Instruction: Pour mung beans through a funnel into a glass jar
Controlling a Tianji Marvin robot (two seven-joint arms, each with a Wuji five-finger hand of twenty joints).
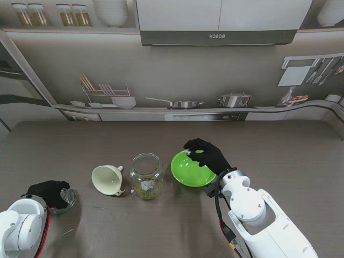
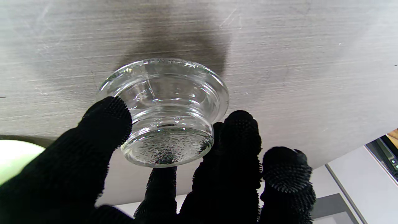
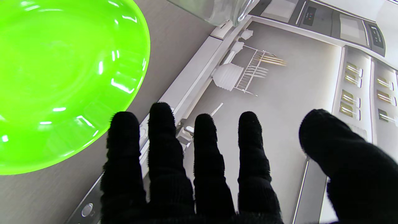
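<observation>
Even, bright light; glare on the green bowl [image 3: 62, 81], fingers [image 3: 164, 161] perhaps slightly soft.

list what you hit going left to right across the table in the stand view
left hand on the glass lid → funnel → jar → green bowl → right hand, which overlaps the bowl's right side
</observation>
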